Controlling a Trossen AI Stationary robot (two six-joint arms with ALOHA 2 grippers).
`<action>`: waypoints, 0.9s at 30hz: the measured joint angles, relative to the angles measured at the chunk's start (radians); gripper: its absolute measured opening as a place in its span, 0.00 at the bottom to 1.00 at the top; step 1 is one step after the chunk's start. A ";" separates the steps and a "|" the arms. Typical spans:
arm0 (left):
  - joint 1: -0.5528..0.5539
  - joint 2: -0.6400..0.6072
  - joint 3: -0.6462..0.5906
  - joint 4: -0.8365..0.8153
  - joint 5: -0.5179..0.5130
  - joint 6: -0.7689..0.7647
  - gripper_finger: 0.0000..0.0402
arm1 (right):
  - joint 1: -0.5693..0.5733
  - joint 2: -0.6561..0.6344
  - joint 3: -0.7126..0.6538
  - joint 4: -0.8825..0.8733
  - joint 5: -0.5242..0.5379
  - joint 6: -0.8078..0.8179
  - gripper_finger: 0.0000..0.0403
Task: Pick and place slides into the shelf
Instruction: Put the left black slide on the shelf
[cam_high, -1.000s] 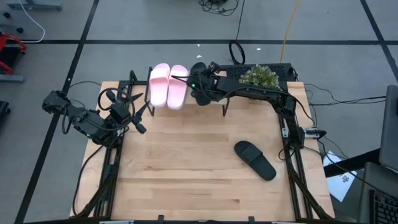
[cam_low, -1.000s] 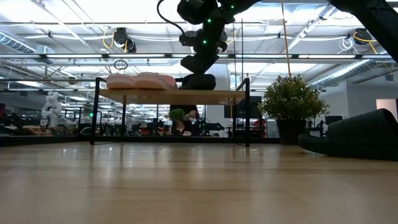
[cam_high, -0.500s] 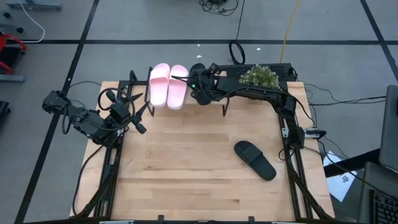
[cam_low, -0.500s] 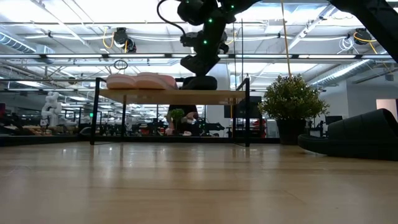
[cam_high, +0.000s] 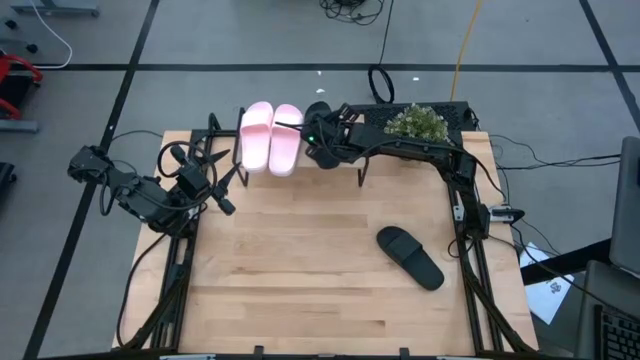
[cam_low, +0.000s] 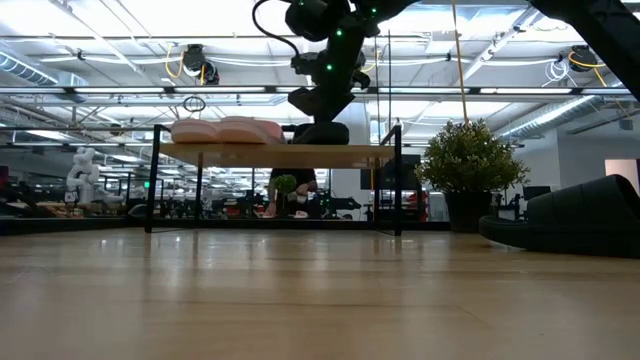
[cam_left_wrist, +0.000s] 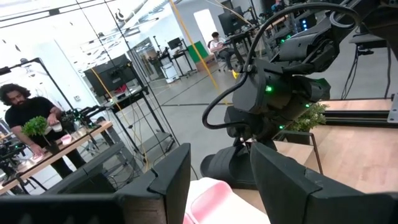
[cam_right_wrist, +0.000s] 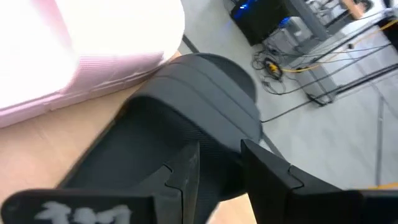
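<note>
Slides: the pink pair (cam_high: 270, 137) lies on the shelf (cam_low: 300, 154), the right gripper (cam_high: 318, 140), fingers apart, straddles a black slide (cam_right_wrist: 186, 118) there, another black slide (cam_high: 409, 256) waits on the tabletop (cam_high: 300, 280), and the left gripper (cam_high: 222, 185) idles, fingers apart.

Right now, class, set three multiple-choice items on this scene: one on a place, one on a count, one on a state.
1. Where is the lone black slide?
A on the tabletop
B on the shelf
C on the floor

2. How many pink slides are on the shelf?
A one
B two
C four

3. The right gripper is
A parked off the table
B over the shelf
C at the plant

Key: 1 A, it lies on the bare tabletop; 2 B, a pair lies side by side; 3 B, it hangs at the second black slide there.
</note>
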 joint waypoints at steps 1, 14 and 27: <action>0.000 0.000 0.000 0.000 0.000 0.000 0.44 | 0.001 0.000 0.000 0.001 -0.007 0.001 0.27; 0.000 0.000 0.000 0.000 0.000 0.000 0.44 | 0.021 0.000 0.000 -0.012 -0.055 0.019 0.27; 0.000 0.000 0.000 0.001 0.000 0.000 0.44 | 0.051 0.000 0.000 -0.012 -0.059 0.011 0.27</action>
